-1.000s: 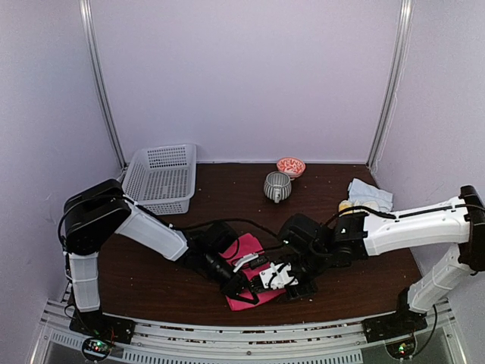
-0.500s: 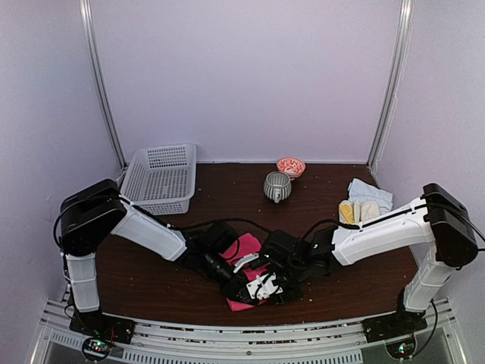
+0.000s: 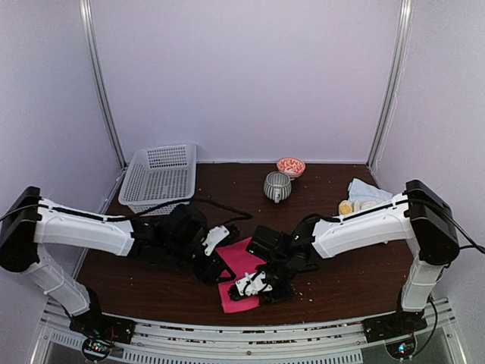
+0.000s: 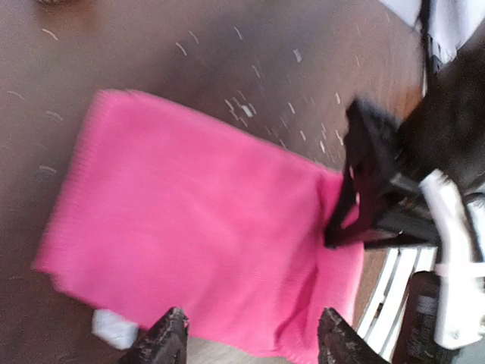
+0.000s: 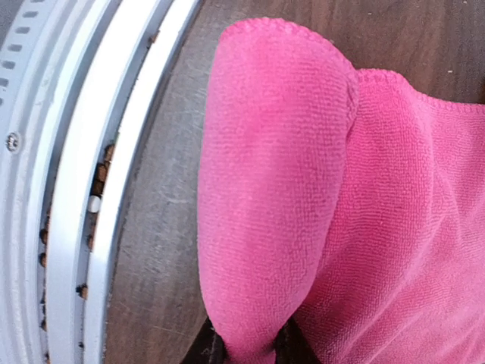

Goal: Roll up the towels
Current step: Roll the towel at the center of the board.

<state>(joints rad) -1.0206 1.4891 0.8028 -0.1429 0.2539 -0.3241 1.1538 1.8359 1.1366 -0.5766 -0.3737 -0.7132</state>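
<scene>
The pink towel (image 3: 241, 256) lies on the dark table (image 3: 151, 280), close to the front edge, and its near corner almost reaches the white front rail (image 5: 98, 174). The right gripper (image 5: 248, 352) has that near edge: its jaws are clamped on the cloth. The pinched hem is lifted and curls over in a soft fold on top of the rest of the towel. In the right wrist view only a narrow strip of wood shows between the fold and the rail, so there is little room on that side.

The left gripper (image 4: 251, 341) hovers over the far half of the towel, jaws apart and nothing between them. The cloth below it lies flat, with its left and far edges lying straight on the wood. A small white scrap peeks from under the left edge, too blurred to show any writing.

Behind the towel there is more room. The striped mug (image 3: 276, 186) and the red-patterned bowl (image 3: 291, 165) stand well apart from it near the back wall. The white basket (image 3: 159, 178) sits in the back left corner. On the right, the pale blue-grey towel (image 3: 371, 193), the yellow towel (image 3: 345, 207) and the cream towel (image 3: 359, 205) lie bunched together, partly behind the right arm.
</scene>
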